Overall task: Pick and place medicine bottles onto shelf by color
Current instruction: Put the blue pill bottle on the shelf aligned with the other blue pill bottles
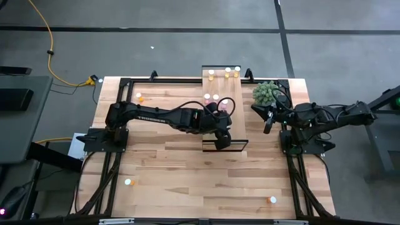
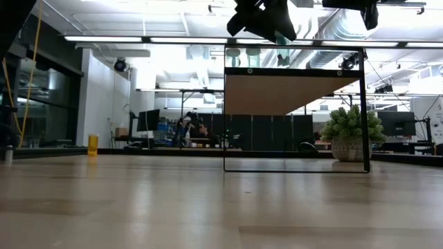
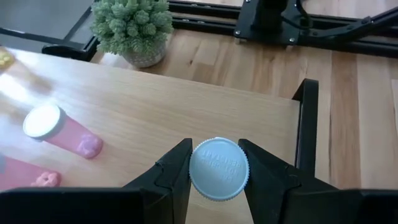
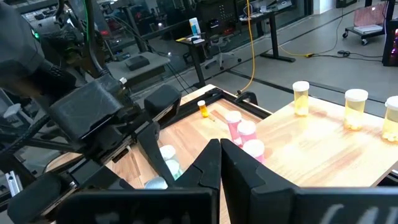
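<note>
My left gripper (image 3: 216,150) hangs over the near end of the light-wood shelf (image 1: 232,119), shut on a pale blue-green medicine bottle (image 4: 168,159) with a white cap. Three pink bottles (image 1: 211,98) stand at the shelf's middle, and three yellow ones (image 1: 229,72) stand at its far end. My right gripper (image 4: 221,163) waits shut and bare at the table's right, near a potted plant (image 1: 265,92). My left gripper pinches the bottle by its white cap (image 3: 218,169), one finger (image 3: 177,163) on each side of the round rim. The fingers slant down toward the shelf board. The cap's top faces the wrist and hides the body. In the low view the bottle (image 2: 282,36) hangs clear above the board.
Loose orange bottles stand on the table at the far left (image 1: 140,98), near left (image 1: 129,182) and near right (image 1: 272,200). The shelf's dark frame (image 2: 363,111) stands upright around the board. Other blue-green bottles stand at the board's near end, by my left gripper.
</note>
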You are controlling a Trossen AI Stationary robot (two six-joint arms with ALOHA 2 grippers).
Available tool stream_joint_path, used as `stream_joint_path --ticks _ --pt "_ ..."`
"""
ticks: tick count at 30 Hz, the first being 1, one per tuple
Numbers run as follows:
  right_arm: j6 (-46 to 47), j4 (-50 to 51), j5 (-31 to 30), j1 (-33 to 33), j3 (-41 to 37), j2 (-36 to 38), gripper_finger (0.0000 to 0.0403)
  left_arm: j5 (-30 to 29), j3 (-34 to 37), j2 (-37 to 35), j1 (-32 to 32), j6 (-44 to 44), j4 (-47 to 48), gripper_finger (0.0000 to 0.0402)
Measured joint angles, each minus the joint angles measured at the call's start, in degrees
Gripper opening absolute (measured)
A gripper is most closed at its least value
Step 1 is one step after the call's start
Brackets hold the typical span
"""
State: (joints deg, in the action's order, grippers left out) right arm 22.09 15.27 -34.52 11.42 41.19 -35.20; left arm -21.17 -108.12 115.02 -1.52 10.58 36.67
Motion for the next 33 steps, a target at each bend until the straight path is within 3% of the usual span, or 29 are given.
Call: stream_joint_path --ticks 33 --pt "0.0 0.0 0.0 0.0 0.0 -0.1 0.0 2.2 0.0 1.6 -2.2 -0.9 0.0 0.0113"
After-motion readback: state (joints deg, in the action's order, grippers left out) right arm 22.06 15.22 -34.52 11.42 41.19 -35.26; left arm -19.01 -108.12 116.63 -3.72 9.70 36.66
